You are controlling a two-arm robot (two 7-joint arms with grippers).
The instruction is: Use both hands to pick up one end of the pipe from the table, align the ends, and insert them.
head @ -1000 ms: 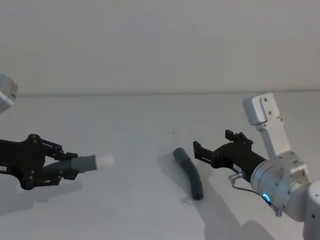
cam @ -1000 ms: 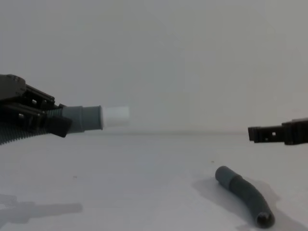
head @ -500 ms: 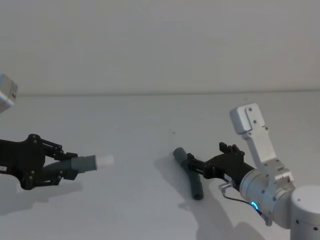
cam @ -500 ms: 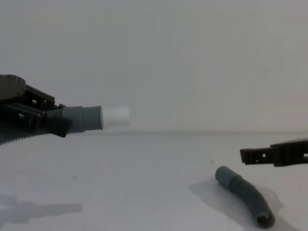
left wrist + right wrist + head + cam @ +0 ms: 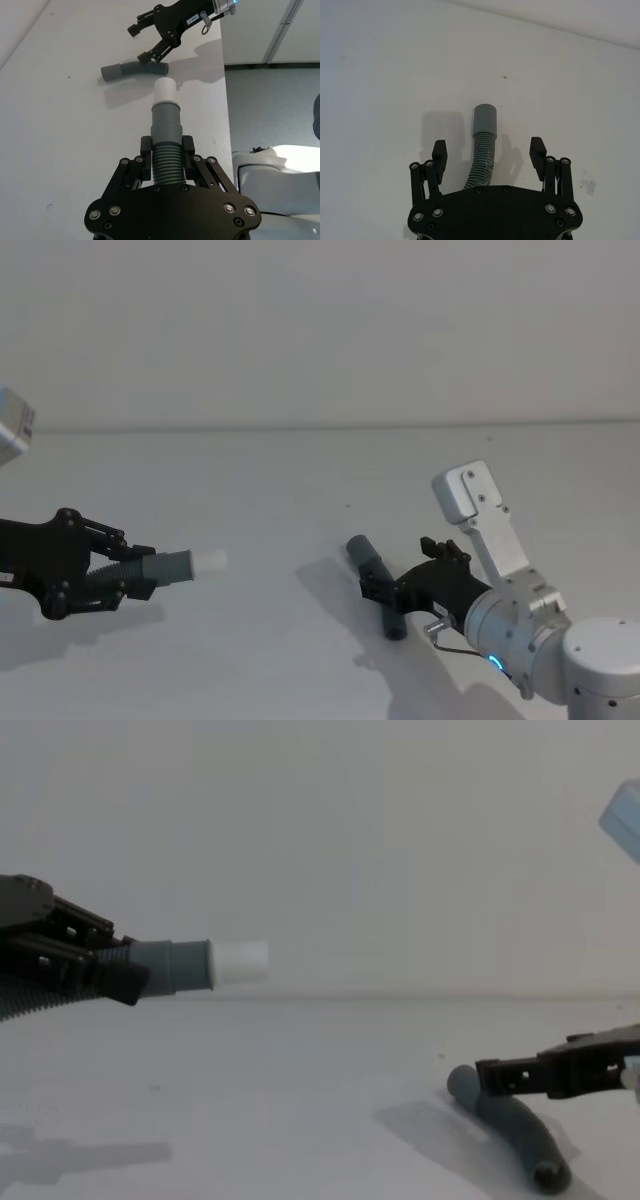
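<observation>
**Approach to the second grasp.** Over the preceding second the right claw (image 5: pixel 375 585) came down and in from beside the lying pipe piece (image 5: pixel 360 552) until its released fingers stood astride it. The piece itself had not shifted on the table (image 5: pixel 270 490). The left claw (image 5: pixel 140 580) had not moved and stayed clenched on the held pipe piece (image 5: pixel 172 566). Its white tip (image 5: pixel 209 561) was raised clear of the table and pointed toward the robot's right. By this reading, one end was already in hand and the other awaited further descent and then closure of the right claw, with lifting and alignment to follow.

The right wrist view gave what the head view could not: both fingers (image 5: pixel 439 150) spread wide to either side of the corrugated section, apart from it, just behind the smooth cuff (image 5: pixel 485 119). The chest view showed heights, with the right claw (image 5: pixel 492 1072) low above the lying pipe piece (image 5: pixel 515 1128) and the white tip (image 5: pixel 238 963) well above the table. The left wrist view showed the white tip (image 5: pixel 164 91) aimed roughly at the lying pipe piece (image 5: pixel 131 71)
</observation>
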